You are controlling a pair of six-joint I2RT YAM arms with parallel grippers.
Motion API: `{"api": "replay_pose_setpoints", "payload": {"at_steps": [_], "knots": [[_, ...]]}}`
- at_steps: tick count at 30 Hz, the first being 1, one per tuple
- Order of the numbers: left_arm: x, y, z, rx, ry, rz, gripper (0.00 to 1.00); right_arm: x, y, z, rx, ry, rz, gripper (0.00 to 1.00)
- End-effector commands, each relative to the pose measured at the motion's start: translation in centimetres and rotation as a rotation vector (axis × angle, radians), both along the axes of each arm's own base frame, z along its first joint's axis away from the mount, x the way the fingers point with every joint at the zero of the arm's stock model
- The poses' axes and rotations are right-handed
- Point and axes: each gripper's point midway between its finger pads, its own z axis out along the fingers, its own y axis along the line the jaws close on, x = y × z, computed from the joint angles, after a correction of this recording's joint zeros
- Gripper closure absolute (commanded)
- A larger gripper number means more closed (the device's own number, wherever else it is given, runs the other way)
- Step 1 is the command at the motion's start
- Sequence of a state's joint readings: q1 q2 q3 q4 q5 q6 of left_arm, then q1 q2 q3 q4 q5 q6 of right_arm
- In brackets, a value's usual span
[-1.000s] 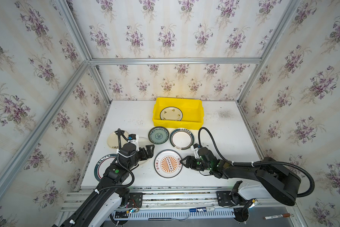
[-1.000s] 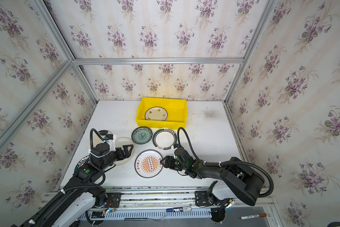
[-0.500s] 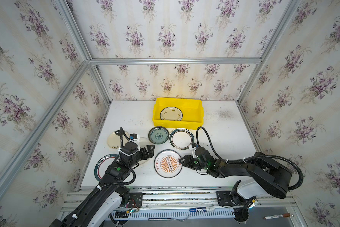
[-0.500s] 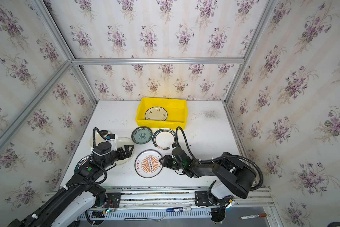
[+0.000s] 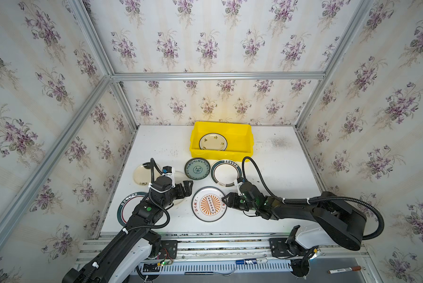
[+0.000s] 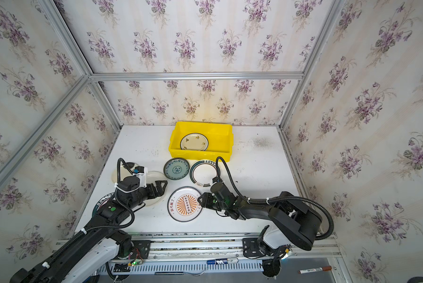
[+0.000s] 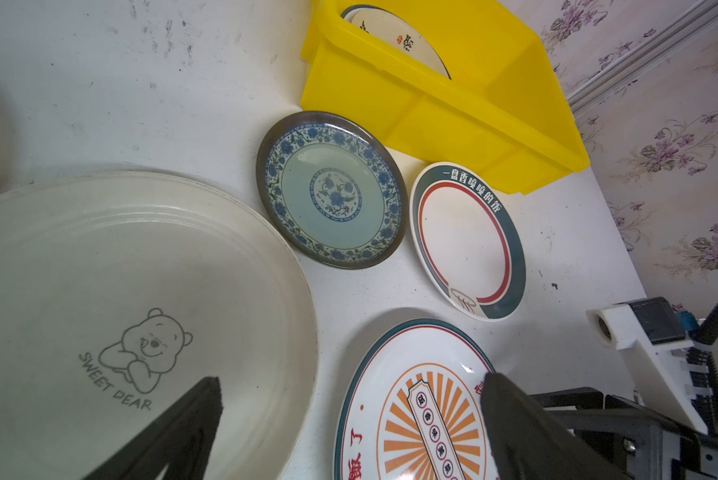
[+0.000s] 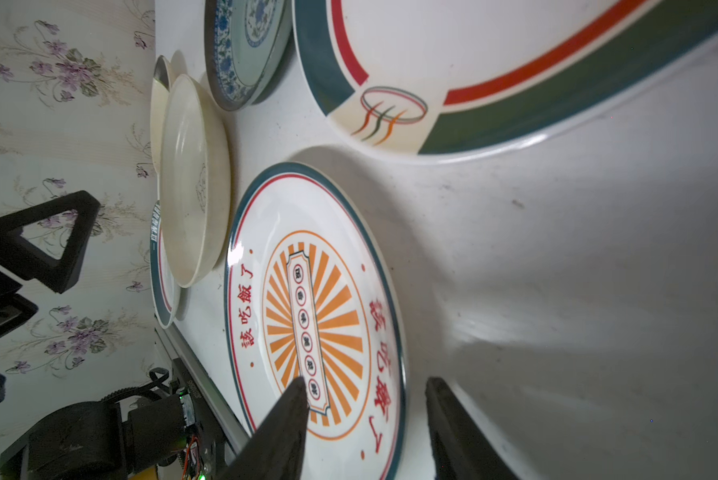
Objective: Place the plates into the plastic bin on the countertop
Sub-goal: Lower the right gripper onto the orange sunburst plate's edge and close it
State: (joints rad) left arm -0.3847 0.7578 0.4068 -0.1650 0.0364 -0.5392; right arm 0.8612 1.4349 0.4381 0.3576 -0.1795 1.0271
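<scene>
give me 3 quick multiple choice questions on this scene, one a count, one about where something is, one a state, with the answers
1. How many plates lie in the yellow bin?
A) none B) three C) one

2. Where is the teal floral plate?
A) inside the bin B) on the countertop, just in front of the bin C) behind the bin

3. The left gripper is:
A) wide open, holding nothing B) shut on a plate C) shut, empty

Answers:
1 C: only a dark-rimmed cream plate lies in it.
2 B: both top views show it flat before the bin's near wall.
3 A: the left wrist view shows its fingers far apart, gripping nothing.
</scene>
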Motion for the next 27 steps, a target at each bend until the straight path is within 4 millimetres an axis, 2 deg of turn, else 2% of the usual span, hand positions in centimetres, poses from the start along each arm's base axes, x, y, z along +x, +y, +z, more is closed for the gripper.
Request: {"api": "replay_pose_setpoints", "payload": {"at_steps": [1, 8, 15, 20, 22, 27], "knots": [[0.4, -0.3, 0.7, -0.005, -0.039, -0.015, 0.0, 0.2, 0.2, 0.0, -0.02, -0.016, 0.005, 0.5], [0.2, -0.3, 1.0, -0.017, -0.057, -0.019, 0.0, 0.1, 0.7, -0.3, -0.02, -0.012, 0.006, 0.5], [0.2, 0.2, 0.7, 0.0, -0.058, 0.0, 0.0, -0.1, 1.2, -0.6, -0.028, -0.003, 0.011, 0.55], [0.1, 0.4, 0.1, 0.012, -0.046, 0.003, 0.0, -0.2, 0.9, -1.1, -0.038, 0.007, -0.001, 0.66], [0.1, 0.3, 0.0, 0.018, -0.043, -0.003, 0.0, -0.3, 0.9, -1.1, -0.043, -0.001, 0.015, 0.75], [0.1, 0.3, -0.2, 0.032, -0.044, -0.01, 0.0, -0.5, 1.1, -1.2, -0.051, 0.005, 0.033, 0.8]]}}
